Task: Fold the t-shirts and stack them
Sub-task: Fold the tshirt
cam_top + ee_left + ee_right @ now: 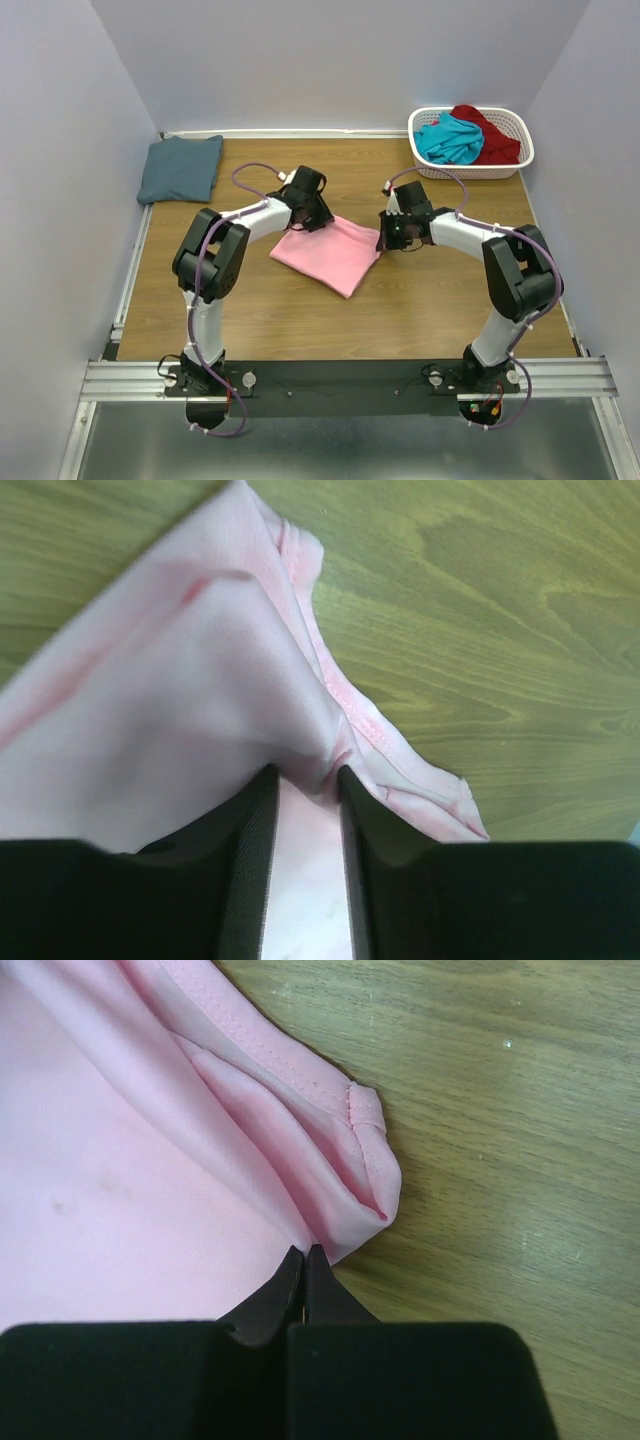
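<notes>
Light pink t-shirt [330, 255]: folded, mid-table [300, 320], between both grippers.
Left gripper [305, 775]: jaws apart, a raised cloth fold between them at the shirt's far left corner.
Right gripper [305, 1252]: pinched together on the shirt's hemmed right corner.
Blue-grey t-shirt [180, 168]: folded, far left table corner.
Basket [470, 171]: far right corner, holding teal t-shirt [450, 140] and dark red t-shirt [492, 138].

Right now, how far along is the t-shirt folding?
Done: the blue-grey t-shirt lies folded at far left. In hand: the pink t-shirt, partly folded in the middle, right pincer shut on its edge, left pincer open around a ridge. Left: the teal t-shirt and dark red t-shirt, heaped in the basket; no stack yet.
</notes>
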